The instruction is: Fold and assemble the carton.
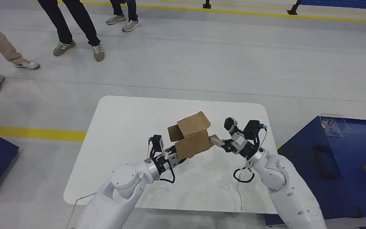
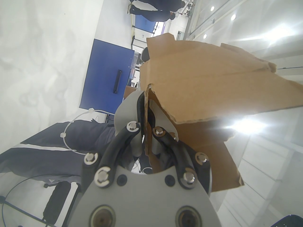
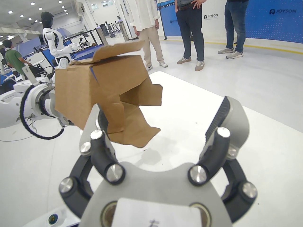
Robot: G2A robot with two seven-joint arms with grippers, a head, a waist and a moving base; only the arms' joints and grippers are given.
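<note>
The brown carton [image 1: 191,137] hangs tilted above the middle of the white table [image 1: 126,126], partly formed, with loose flaps at both ends. My left gripper [image 1: 173,153] is at its near left end and is shut on a carton wall [image 2: 146,109]. In the left wrist view the carton [image 2: 201,79] spreads out beyond the fingers. My right gripper [image 1: 216,141] is at the carton's right end and stands open [image 3: 161,119]. One of its fingers [image 3: 95,119] is right beside a hanging flap [image 3: 132,128] of the carton [image 3: 106,88]; I cannot tell if they touch.
A blue cabinet [image 1: 331,166] with a clear case [image 1: 334,123] on it stands to the right of the table. Several people stand on the floor beyond the far edge [image 1: 74,28]. Bare tabletop [image 3: 260,142] lies under and around the carton.
</note>
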